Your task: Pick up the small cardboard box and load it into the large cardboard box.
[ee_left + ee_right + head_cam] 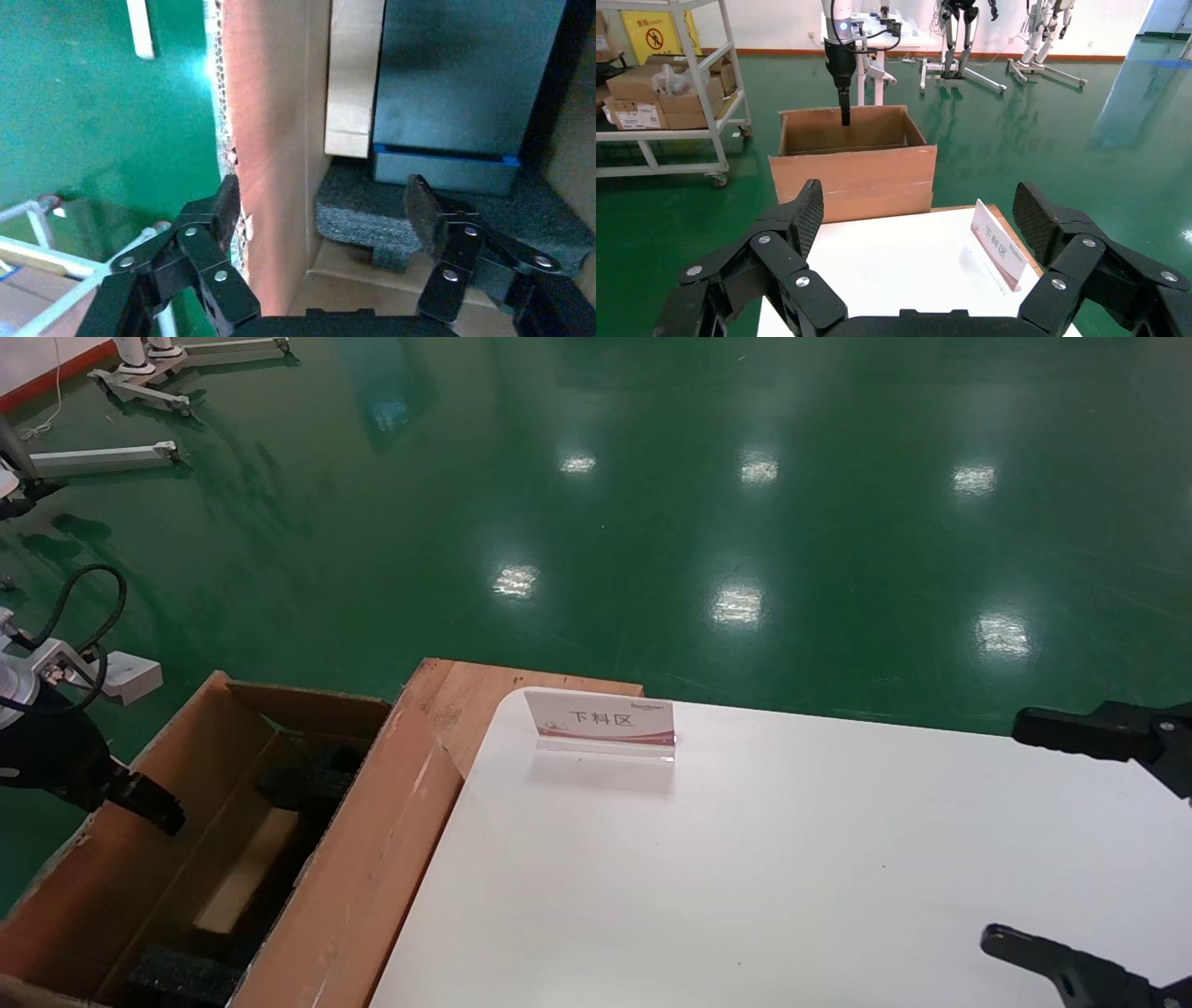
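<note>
Nearest, right gripper [1071,845] well up over the white table [745,896], fingers spread wide, nothing held. A bit farther, white-and-pink sign card [601,719] standing up on the table. Beside the table, large cardboard box [372,859] with flaps open. Inside it, small cardboard box [247,873] lying between black foam blocks [182,975]. Looks like the loading job is done, maybe only pulling away left. Left gripper [323,210] wide open too, empty, straddling the box wall. Only the left wrist view shows something grey-blue [457,91] inside. Both wrist views show shelves [666,84] far off.
</note>
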